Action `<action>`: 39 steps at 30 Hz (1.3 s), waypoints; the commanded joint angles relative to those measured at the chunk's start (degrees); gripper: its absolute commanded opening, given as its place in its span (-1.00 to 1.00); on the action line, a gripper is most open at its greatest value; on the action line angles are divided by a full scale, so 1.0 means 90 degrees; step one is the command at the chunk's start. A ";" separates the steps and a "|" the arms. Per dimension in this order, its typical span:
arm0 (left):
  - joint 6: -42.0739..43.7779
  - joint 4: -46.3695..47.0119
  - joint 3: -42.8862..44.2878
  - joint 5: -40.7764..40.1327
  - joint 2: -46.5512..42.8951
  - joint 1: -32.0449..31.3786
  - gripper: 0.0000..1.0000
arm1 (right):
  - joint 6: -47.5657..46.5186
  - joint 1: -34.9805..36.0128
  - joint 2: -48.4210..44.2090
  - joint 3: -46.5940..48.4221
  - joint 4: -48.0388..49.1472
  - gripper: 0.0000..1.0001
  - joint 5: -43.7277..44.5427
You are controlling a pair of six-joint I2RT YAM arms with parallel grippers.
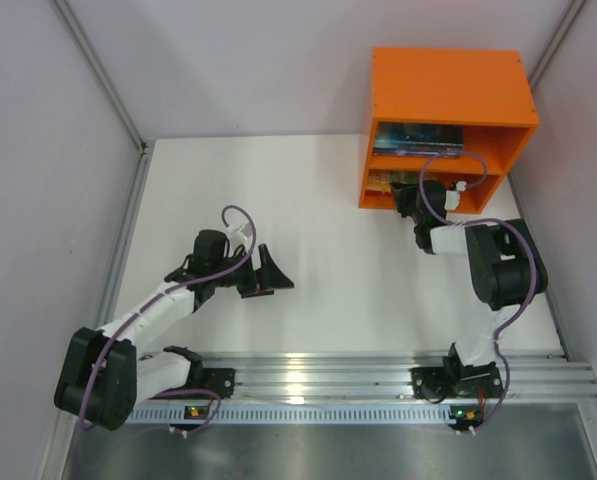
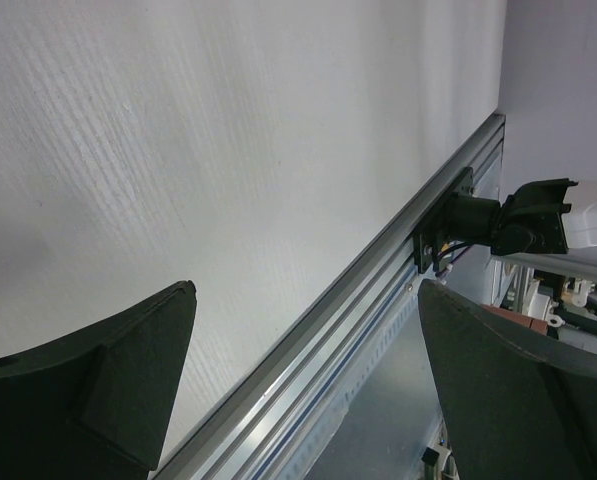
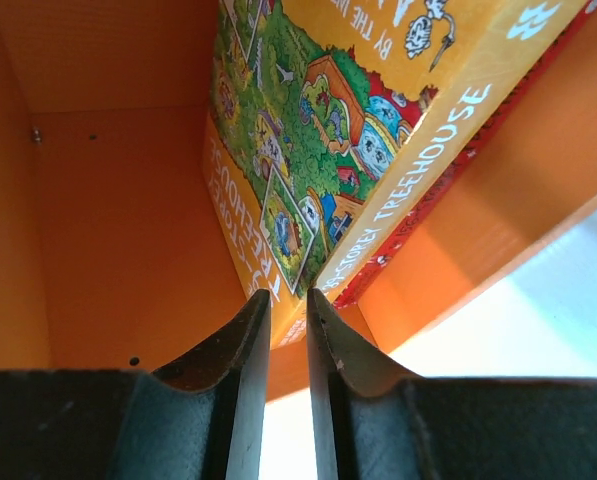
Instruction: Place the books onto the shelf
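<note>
Your shelf (image 1: 448, 85) is a boxy unit of smooth, bright orange painted board, split by one horizontal board into two compartments, and it stands at the far right corner of the matte white table (image 1: 308, 190). In the upper compartment you have a flat stack of thin books (image 1: 418, 138) with dark blue and teal covers. In the lower one, the orange-green book (image 3: 318, 170) lies on top of the red book (image 3: 398, 240), of which only a thin red edge shows. The top cover is glossy and crowded with a cartoon of green foliage and small rooms. Its yellow spine reads "STOREY TREEHOUSE" in white capitals, and "BY THE" shows on the front. Your right gripper (image 3: 288, 300) sits at the mouth of that lower compartment. Its smooth, dark, tapered fingers are pressed almost together, leaving only a slit. The book's corner is right at their tips, and nothing is visibly pinched between them. Your left gripper (image 1: 270, 270) hangs over the left half of the table, well apart from the shelf, with its wedge-shaped black fingers spread wide and empty. A ribbed aluminium rail (image 1: 378, 375) runs along the table's near edge.
</note>
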 commanded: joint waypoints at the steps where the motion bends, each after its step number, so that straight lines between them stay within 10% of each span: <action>1: 0.0116 0.0037 0.0148 -0.0004 -0.0080 -0.0034 0.94 | -0.0112 -0.0095 0.0116 0.0342 0.0069 -0.57 0.0018; 39: 0.0135 -0.0011 0.0099 -0.0160 -0.0100 -0.0074 0.94 | 0.0044 -0.0798 -0.0528 -0.0303 -0.0166 -0.55 0.0066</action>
